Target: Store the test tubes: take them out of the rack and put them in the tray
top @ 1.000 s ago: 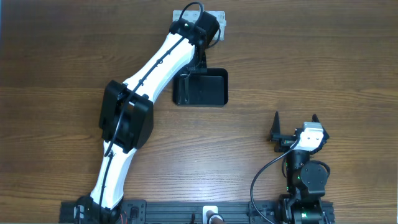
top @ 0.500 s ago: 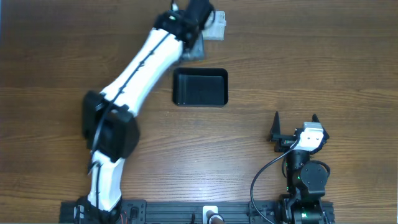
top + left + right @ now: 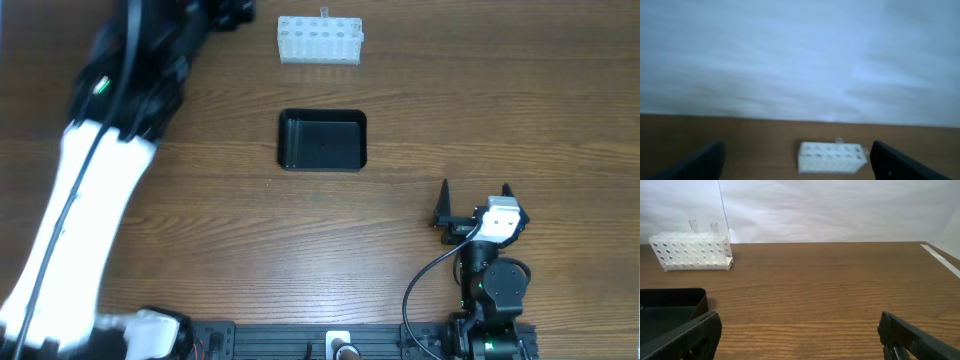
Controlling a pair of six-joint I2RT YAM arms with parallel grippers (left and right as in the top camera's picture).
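At 12 o'clock from the tray, we see the rack | left gripper spread, empty | right gripper spread, empty

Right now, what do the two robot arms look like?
The left arm is a long white tube with black joint housings and a thin black cable along it. The right arm is mostly black with a white wrist block, small green lights and a looping black cable. Each ends in two dark fingers.
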